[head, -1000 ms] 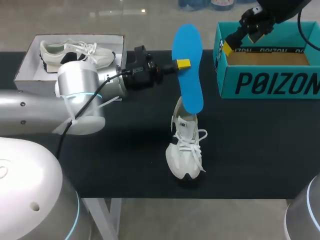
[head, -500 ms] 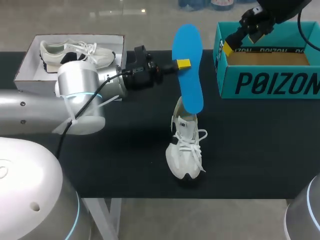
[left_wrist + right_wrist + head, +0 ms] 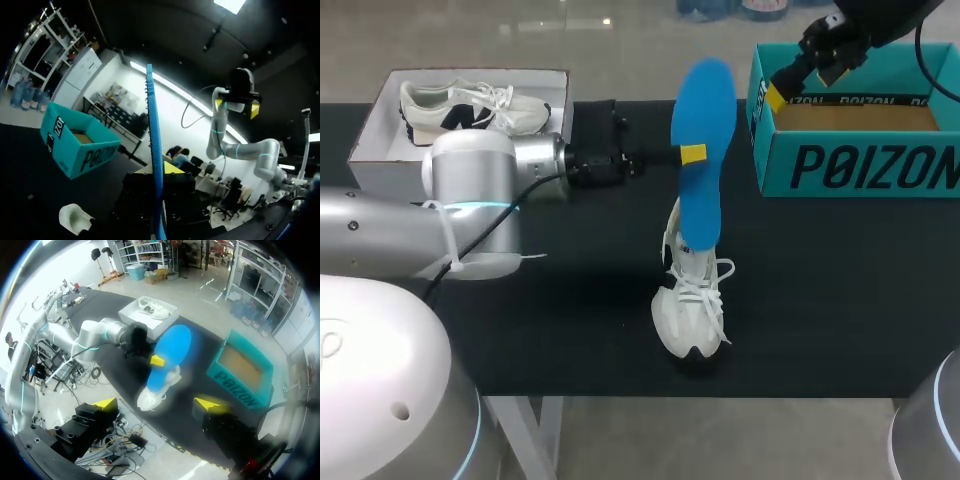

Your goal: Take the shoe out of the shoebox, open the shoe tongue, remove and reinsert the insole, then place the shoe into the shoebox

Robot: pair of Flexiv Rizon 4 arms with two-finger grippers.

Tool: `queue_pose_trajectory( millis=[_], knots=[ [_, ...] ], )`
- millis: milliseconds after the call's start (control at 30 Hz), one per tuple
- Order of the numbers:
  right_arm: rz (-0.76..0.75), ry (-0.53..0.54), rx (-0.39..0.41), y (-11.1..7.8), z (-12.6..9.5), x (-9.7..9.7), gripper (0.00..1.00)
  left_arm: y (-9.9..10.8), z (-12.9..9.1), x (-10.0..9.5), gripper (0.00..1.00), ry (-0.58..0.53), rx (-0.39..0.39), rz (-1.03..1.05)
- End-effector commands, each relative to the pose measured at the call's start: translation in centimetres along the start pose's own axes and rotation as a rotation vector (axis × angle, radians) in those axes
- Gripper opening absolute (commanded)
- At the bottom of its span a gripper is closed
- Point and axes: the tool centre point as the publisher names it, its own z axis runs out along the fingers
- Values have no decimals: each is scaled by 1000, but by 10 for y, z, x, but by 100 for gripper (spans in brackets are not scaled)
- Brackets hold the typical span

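A blue insole (image 3: 703,150) stands nearly upright above the table, and my left gripper (image 3: 692,154) is shut on its middle. The insole's lower end reaches the opening of a white shoe (image 3: 690,295) that rests on the black table with its toe toward the front edge. In the left wrist view the insole (image 3: 152,150) is edge-on between the fingers, with the shoe (image 3: 75,218) below. My right gripper (image 3: 782,90) hangs open high over the teal shoebox (image 3: 860,150); its view looks down on the insole (image 3: 167,357) and the shoe (image 3: 155,392).
A white box (image 3: 380,120) holding a second white shoe (image 3: 470,105) sits at the table's back left. The teal shoebox stands open at the back right, with a brown cardboard floor showing inside. My left arm (image 3: 470,190) stretches across the table's left half.
My left wrist has turned and the insole has swung from a lean to nearly upright, its lower end dropping toward the shoe's opening. The right arm has not moved.
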Motion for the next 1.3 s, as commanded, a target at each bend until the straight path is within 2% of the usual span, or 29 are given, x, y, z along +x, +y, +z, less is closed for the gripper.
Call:
queue_pose_trajectory(
  millis=[33, 200, 267, 1267, 1300],
  knots=[
    [1, 0, 6, 3, 1, 0, 100, -5, -9, 8, 0, 40, -74, 240],
    [1, 0, 6, 3, 1, 0, 100, -6, -11, 9, 0, 27, -102, 307],
    [1, 0, 6, 3, 1, 0, 100, -7, -11, 9, 0, -22, -153, 313],
    [1, 0, 6, 3, 1, 0, 100, -7, -11, 9, 0, -22, -153, 313],
    [1, 0, 6, 3, 1, 0, 100, -5, -8, 11, 0, -8, -155, 373]
  ],
)
